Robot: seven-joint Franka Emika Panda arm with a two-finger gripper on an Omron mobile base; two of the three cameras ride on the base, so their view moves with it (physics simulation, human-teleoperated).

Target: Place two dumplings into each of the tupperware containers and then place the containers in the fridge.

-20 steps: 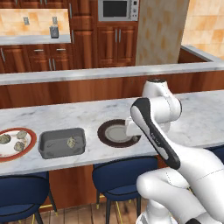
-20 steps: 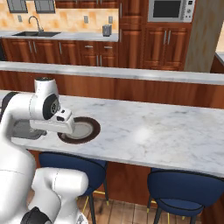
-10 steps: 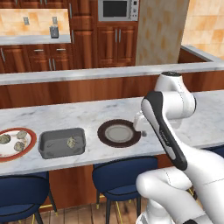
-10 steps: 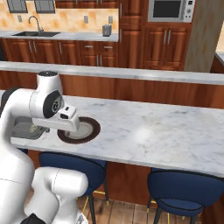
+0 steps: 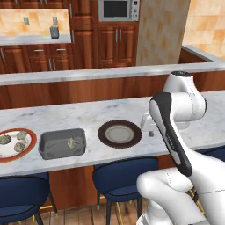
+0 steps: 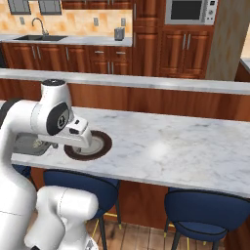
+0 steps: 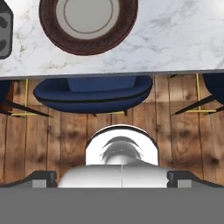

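Observation:
The dark grey tupperware container (image 5: 62, 143) sits on the marble counter (image 5: 88, 116) with one dumpling (image 5: 71, 142) inside. Three more dumplings (image 5: 19, 146) lie on the red-rimmed plate (image 5: 13, 154) at the far left. My gripper (image 5: 149, 131) hangs open and empty just right of the brown-rimmed plate, well clear of the container. In the hand view its fingertips (image 7: 43, 178) stand wide apart, and a corner of the container (image 7: 4, 30) shows at the top left. The arm hides part of the container (image 6: 24, 145) in the right base view. The fridge is out of view.
A dark brown-rimmed round plate (image 5: 119, 134) (image 6: 93, 145) (image 7: 87, 22) lies bare between the container and the gripper. Blue stools (image 5: 123, 173) (image 7: 94, 94) stand under the counter's front edge. A raised wooden ledge (image 5: 88, 74) runs behind the counter. Bare marble stretches right (image 6: 185, 146).
The arm has swung right, carrying the gripper from over the brown-rimmed plate's right edge to just past it. The jaws have stayed open.

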